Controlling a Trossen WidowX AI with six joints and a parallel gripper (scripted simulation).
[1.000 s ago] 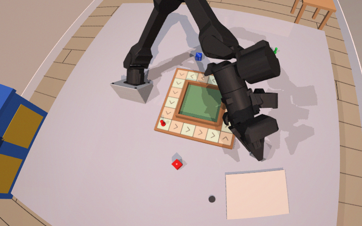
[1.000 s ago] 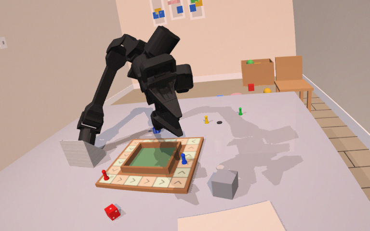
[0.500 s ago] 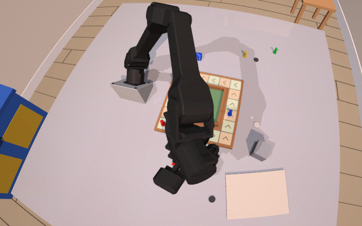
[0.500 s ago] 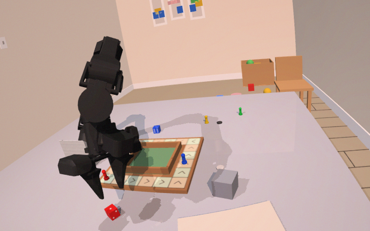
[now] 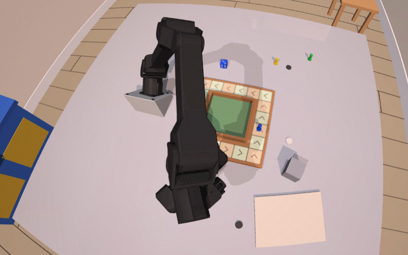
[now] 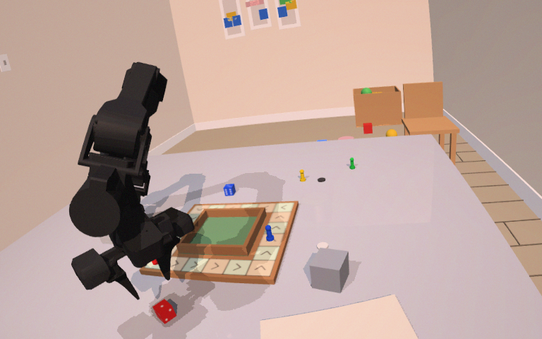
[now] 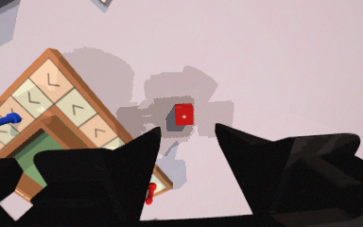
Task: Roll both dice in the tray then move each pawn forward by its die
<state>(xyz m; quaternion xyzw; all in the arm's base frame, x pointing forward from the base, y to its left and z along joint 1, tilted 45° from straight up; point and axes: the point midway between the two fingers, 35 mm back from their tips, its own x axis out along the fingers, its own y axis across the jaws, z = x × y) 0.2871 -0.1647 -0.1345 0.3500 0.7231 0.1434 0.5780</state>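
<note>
My gripper is open and empty, above the table over the red die. The red die lies on the table beside the board, one pip facing up; the arm hides it in the top view. The blue die lies on the table behind the board. The tray in the middle of the board shows no die. The blue pawn stands on the right side of the track. The red pawn stands on a corner square, partly hidden.
A yellow pawn, a green pawn and a dark disc are at the back. A grey block, a pale disc and a cream sheet are at the right. Another dark disc lies near the sheet.
</note>
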